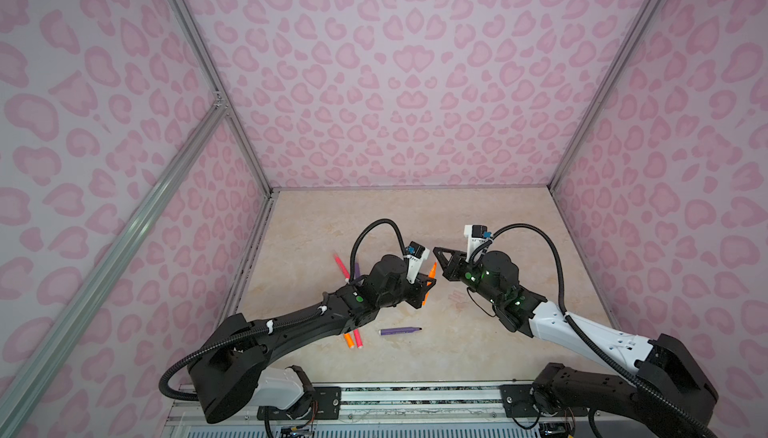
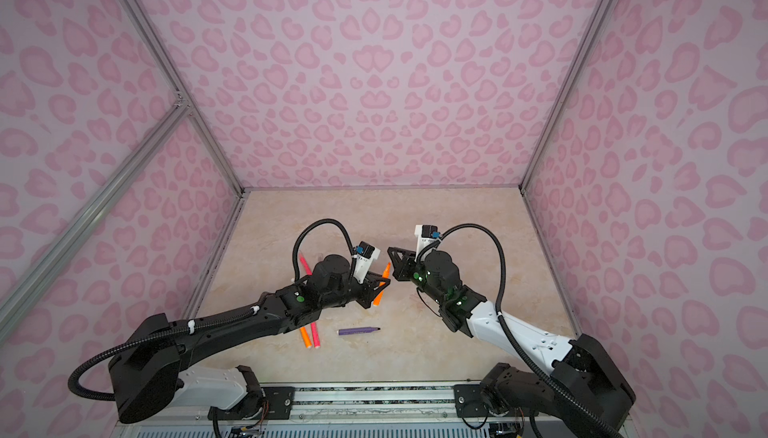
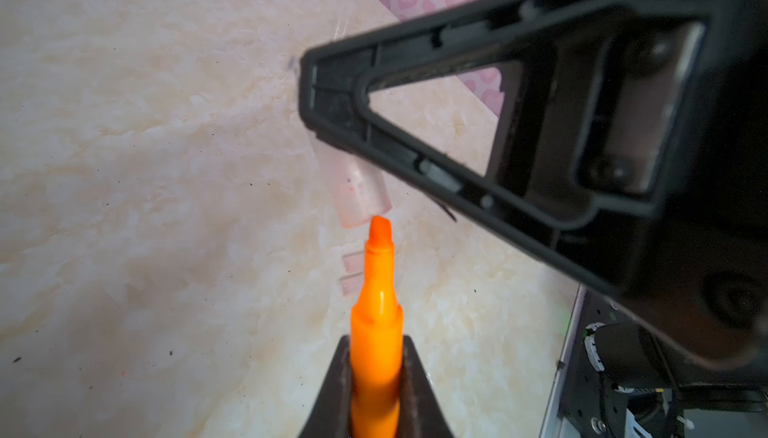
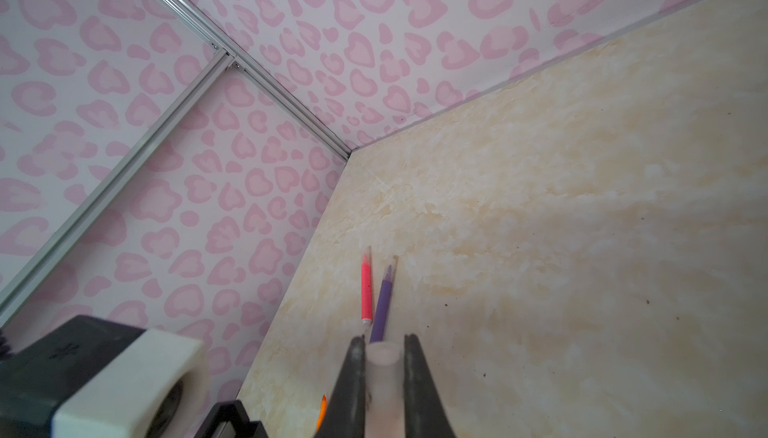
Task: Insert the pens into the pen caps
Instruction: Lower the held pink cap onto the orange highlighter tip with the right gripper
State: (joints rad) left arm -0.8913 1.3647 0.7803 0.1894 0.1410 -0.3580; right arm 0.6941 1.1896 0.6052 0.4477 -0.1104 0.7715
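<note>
Below centre in both top views, left jaws grip an orange pen [image 1: 432, 271]; right jaws pinch a clear cap [image 4: 383, 373] — pen tip beside its mouth.

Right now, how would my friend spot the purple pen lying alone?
Find the beige marbled tabletop, then look toward its front edge, around the middle. The slim purple felt-tip pen lies there alone, sideways, unlike the orange pen and pink pen slanting together beside it.

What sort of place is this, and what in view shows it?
Probably a robot test booth: left arm and right arm mounted on a rail, marble-look tabletop boxed in by pink patterned panels on aluminium framing.
</note>
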